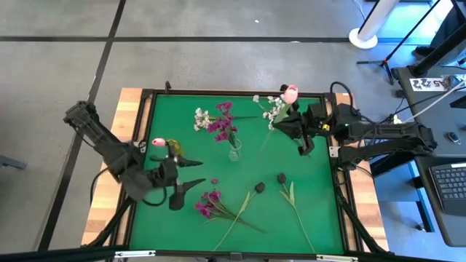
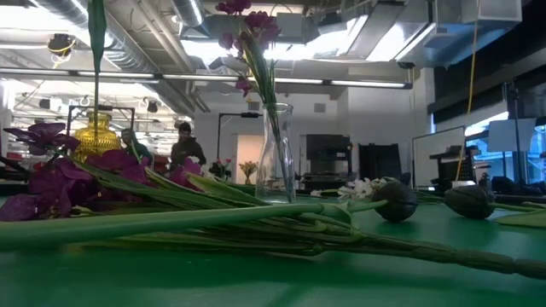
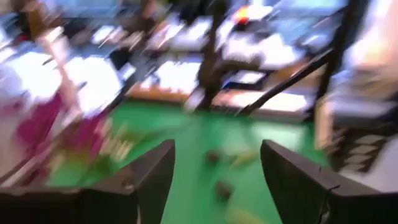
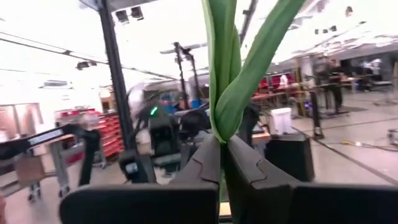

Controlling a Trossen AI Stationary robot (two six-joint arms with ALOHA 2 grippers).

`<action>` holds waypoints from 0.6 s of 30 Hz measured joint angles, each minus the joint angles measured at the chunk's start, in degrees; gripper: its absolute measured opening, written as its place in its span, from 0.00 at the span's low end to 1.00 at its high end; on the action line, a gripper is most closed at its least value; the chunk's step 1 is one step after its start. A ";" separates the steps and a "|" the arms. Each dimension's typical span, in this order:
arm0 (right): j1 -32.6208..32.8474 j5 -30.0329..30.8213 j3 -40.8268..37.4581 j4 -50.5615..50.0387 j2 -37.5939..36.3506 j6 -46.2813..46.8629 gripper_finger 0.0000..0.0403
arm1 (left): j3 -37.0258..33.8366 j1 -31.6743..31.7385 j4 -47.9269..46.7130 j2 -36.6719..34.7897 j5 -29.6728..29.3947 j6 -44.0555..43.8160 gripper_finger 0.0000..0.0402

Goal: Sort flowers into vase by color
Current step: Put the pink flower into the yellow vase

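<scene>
A clear glass vase [image 1: 234, 150] [image 2: 275, 158] at mid table holds magenta sprigs [image 1: 223, 124]. A yellow vase [image 1: 173, 146] [image 2: 95, 135] at the left holds a pink-headed flower [image 1: 158, 143]. Lying on the green table are a magenta flower bunch [image 1: 208, 204] [image 2: 51, 181], two dark-headed flowers [image 1: 281, 177] [image 1: 259, 188] and white sprigs [image 1: 273, 109]. My right gripper [image 1: 290, 122] [image 4: 222, 146], at the far right, is shut on a pink-headed flower [image 1: 290, 93]. My left gripper [image 1: 198, 173] [image 3: 214, 165] hangs open beside the yellow vase, with nothing between its fingers. My right gripper pinches the flower's green leaves and stem [image 4: 221, 127] between its two fingers. The fingers come from the table's right side and slant upward. The leaves rise straight out of the fingertips, and the pink head [image 1: 290, 93] is lifted clear of the table.
A black frame [image 1: 218, 92] borders the green mat, with wooden table edge [image 1: 131, 98] outside it. Cables and a stand crowd the right side behind my right arm. In the low view, people stand in the room far beyond the table.
</scene>
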 joint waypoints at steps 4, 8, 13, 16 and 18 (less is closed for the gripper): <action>0.00 -4.69 3.29 2.79 3.46 -0.07 0.01 | 0.17 5.34 14.51 -2.69 14.50 13.46 0.58; 0.01 -6.00 7.02 2.91 7.42 -0.27 0.01 | 0.22 15.47 16.74 -3.30 27.26 13.98 0.58; -0.02 -5.99 11.45 2.86 13.09 -0.72 0.01 | 0.17 26.41 18.56 -2.71 36.48 11.71 0.58; -0.02 -5.99 14.25 2.34 16.40 -1.61 0.01 | 0.15 30.07 20.91 -2.00 40.86 11.34 0.58; -0.02 -5.99 16.01 2.30 18.17 -1.77 0.01 | 0.15 31.56 22.23 -1.86 42.41 11.35 0.58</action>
